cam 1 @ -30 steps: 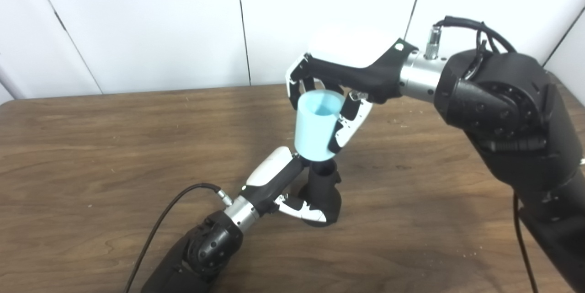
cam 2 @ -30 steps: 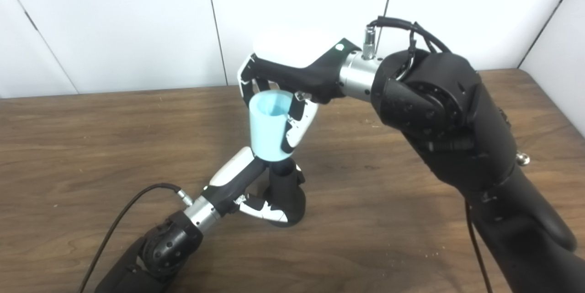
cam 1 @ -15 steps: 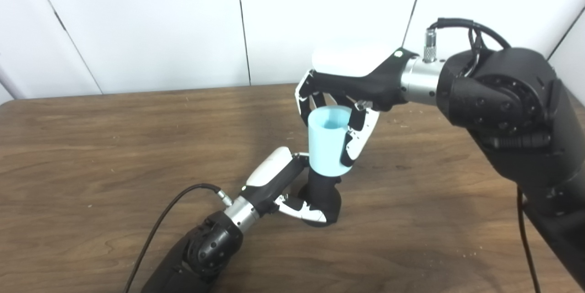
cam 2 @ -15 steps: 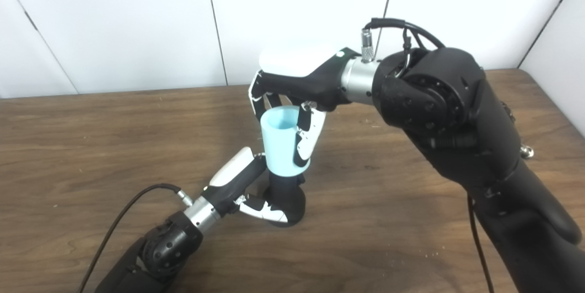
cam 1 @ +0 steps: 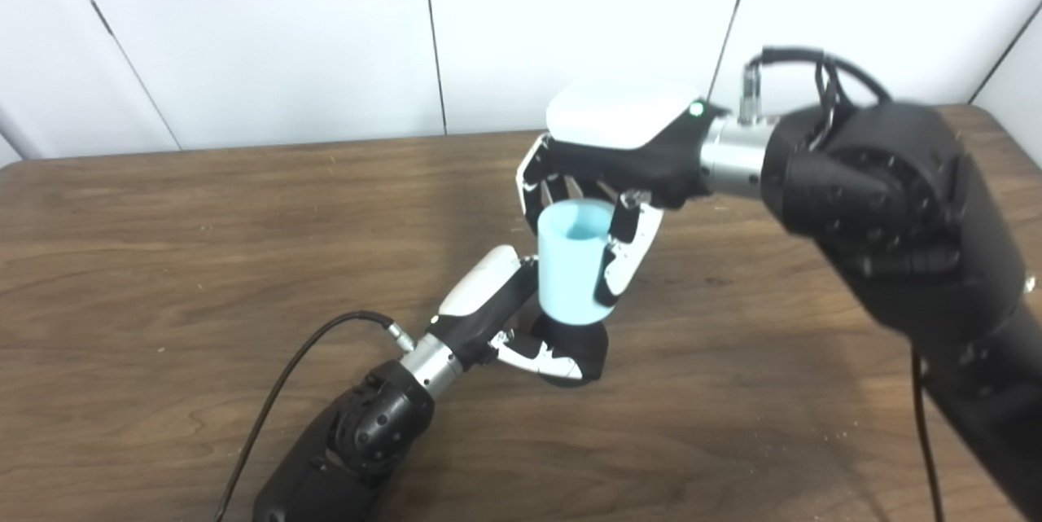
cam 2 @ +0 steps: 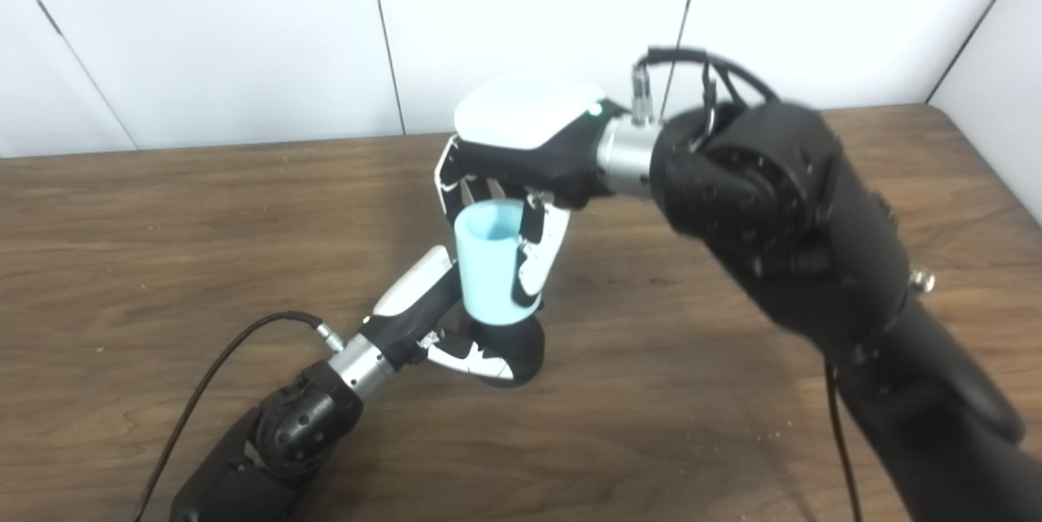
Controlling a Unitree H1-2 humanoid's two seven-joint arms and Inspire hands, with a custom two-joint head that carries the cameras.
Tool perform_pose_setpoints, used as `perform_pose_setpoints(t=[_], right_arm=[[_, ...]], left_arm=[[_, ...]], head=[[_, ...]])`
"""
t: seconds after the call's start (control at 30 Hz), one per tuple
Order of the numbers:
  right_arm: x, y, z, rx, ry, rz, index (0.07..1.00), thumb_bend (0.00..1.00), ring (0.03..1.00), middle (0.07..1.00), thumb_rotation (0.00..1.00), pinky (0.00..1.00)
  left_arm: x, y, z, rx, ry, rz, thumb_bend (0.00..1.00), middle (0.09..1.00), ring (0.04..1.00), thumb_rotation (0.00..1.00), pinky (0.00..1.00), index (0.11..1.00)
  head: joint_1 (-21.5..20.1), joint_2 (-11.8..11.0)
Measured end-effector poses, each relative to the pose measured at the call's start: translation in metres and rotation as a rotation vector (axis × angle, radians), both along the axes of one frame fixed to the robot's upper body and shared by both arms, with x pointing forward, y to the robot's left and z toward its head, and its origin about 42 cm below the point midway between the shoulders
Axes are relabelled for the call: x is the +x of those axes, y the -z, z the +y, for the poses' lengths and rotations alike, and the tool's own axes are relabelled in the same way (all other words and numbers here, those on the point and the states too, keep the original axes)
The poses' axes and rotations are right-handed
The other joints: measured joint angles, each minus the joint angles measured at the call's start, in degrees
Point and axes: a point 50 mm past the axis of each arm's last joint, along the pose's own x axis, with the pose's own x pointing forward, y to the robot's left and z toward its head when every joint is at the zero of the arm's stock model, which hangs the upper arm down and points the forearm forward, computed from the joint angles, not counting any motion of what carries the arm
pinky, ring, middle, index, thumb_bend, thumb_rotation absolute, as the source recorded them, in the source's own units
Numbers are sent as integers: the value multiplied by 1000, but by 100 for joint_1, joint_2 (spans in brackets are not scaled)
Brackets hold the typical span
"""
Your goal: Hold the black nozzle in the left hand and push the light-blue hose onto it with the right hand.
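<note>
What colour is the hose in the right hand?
Light blue hose, clearest in the left eye view.

Bare table [cam 1: 203, 245] all around — only the left hand [cam 1: 521, 335] crowds the nozzle [cam 1: 582, 347] base, hose hiding its top.

Bench [cam 1: 163, 261]: dark brown wood-grain top, spanning the full width of both views, rounded corner at far left, pale specks scattered near its right front. Wall [cam 1: 269, 33]: white panels behind the bench, divided by thin dark vertical and slanted seams, meeting the bench's far edge.
</note>
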Motion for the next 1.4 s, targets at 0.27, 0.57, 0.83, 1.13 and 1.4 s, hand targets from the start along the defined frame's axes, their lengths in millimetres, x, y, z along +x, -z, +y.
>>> perform_pose_setpoints(t=[0.27, 0.57, 0.83, 1.13, 1.4], right_arm=[[-2, 6, 1, 97, -31, -104, 509, 521, 228, 389, 0, 143], [-5, 19, -4, 98, -11, -123, 514, 526, 335, 435, 0, 244], [-4, 17, -6, 68, 8, -174, 518, 524, 287, 417, 0, 202], [-3, 12, -5, -26, 28, -179, 500, 529, 346, 464, 0, 239], [-2, 10, -5, -52, 36, -170, 511, 525, 285, 417, 0, 186]], left_arm=[[-1, 0, 0, 2, 0, 3, 514, 543, 661, 0, 735, 462], [-1, -1, 0, 10, 7, 8, 514, 543, 668, 0, 748, 462], [-2, -2, 0, 12, 9, 11, 515, 543, 669, 0, 752, 462], [-2, -2, -1, 14, 6, 14, 514, 545, 672, 0, 753, 461], [-2, -3, -1, 16, 8, 16, 514, 543, 674, 0, 754, 461]], head=[[-9, 18], [-18, 18], [-18, 35], [-18, 35], [-26, 62]])
